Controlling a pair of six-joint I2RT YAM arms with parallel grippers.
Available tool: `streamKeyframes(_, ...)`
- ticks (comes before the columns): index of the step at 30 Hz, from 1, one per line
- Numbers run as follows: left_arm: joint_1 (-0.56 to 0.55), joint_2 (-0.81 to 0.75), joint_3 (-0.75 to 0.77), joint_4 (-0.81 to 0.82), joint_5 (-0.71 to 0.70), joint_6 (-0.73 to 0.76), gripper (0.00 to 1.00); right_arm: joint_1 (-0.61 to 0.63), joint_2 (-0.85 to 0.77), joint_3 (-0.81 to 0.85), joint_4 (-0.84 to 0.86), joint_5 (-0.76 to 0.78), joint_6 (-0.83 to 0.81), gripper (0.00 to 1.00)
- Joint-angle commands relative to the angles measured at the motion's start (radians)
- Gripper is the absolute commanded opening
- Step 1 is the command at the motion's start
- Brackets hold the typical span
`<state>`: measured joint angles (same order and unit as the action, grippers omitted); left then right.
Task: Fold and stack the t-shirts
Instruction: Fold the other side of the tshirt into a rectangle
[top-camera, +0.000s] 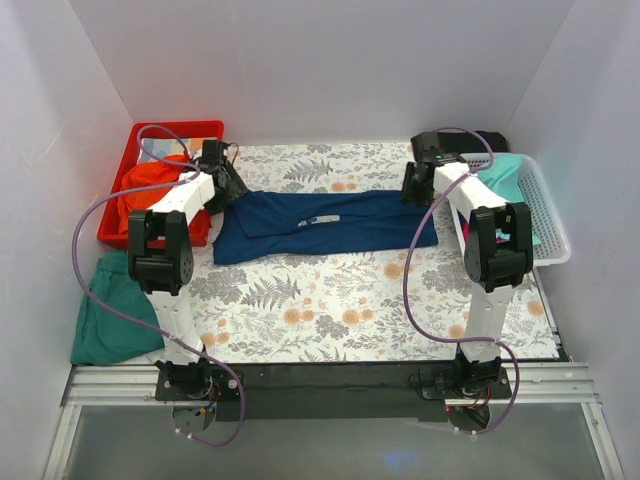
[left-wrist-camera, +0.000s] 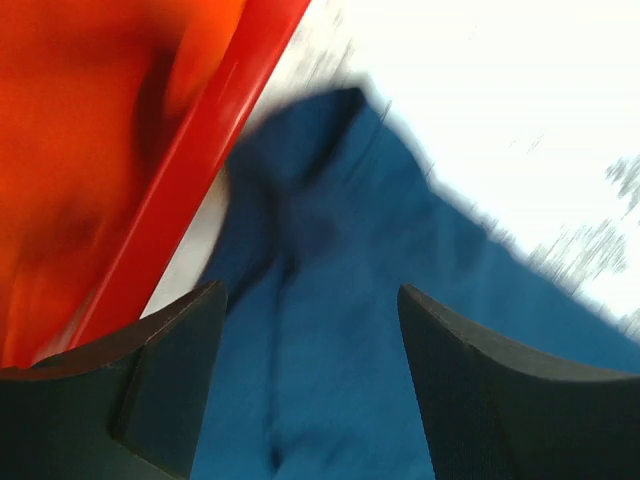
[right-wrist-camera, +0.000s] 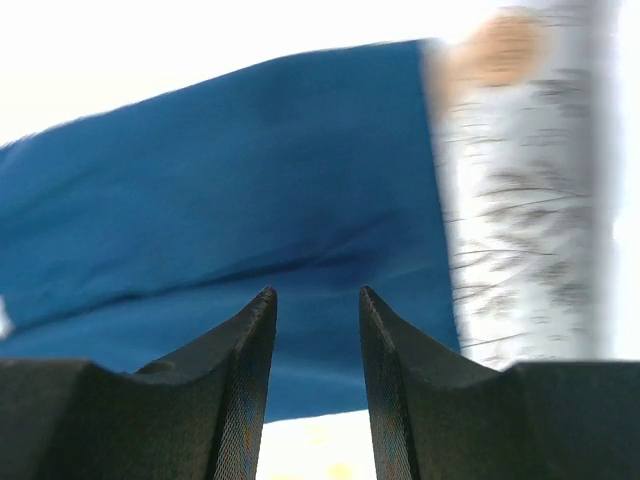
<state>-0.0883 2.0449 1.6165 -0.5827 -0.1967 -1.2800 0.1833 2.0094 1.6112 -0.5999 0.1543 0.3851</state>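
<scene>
One soft navy blue t-shirt, lying folded lengthwise on the floral tablecloth. Over its ends, left gripper spread wide, right gripper narrowly parted, both empty. Risks pinching one layer only, undoing the fold, or snagging the red plastic bin alongside.

Bright even diffuse light in top view, soft faint shadows, wrist views motion-blurred, tablecloth blown white beyond left gripper, navy t-shirt smeared ahead of right gripper
</scene>
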Motion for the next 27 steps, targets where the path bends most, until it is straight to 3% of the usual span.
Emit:
streamKeyframes(1, -0.002, -0.213, -0.179, 0.020, 0.045, 0.008, 0.68, 0.123, -0.022, 0.044, 0.015, -0.018, -0.066, 0.45)
streamKeyframes(9, -0.027, -0.445, -0.478, 0.029, 0.115, -0.039, 0.69, 0.166, 0.032, -0.011, 0.017, -0.128, -0.057, 0.43)
streamKeyframes(13, -0.030, -0.465, -0.547, 0.029, 0.115, -0.047, 0.69, 0.168, 0.029, -0.083, 0.018, -0.147, -0.060, 0.42)
streamKeyframes(20, -0.041, -0.388, -0.590, 0.047, 0.071, -0.068, 0.69, 0.168, 0.063, -0.162, 0.040, -0.194, -0.061, 0.40)
streamKeyframes(27, -0.045, -0.330, -0.549, -0.069, -0.044, -0.090, 0.69, 0.159, 0.045, -0.212, -0.015, -0.062, -0.043, 0.37)
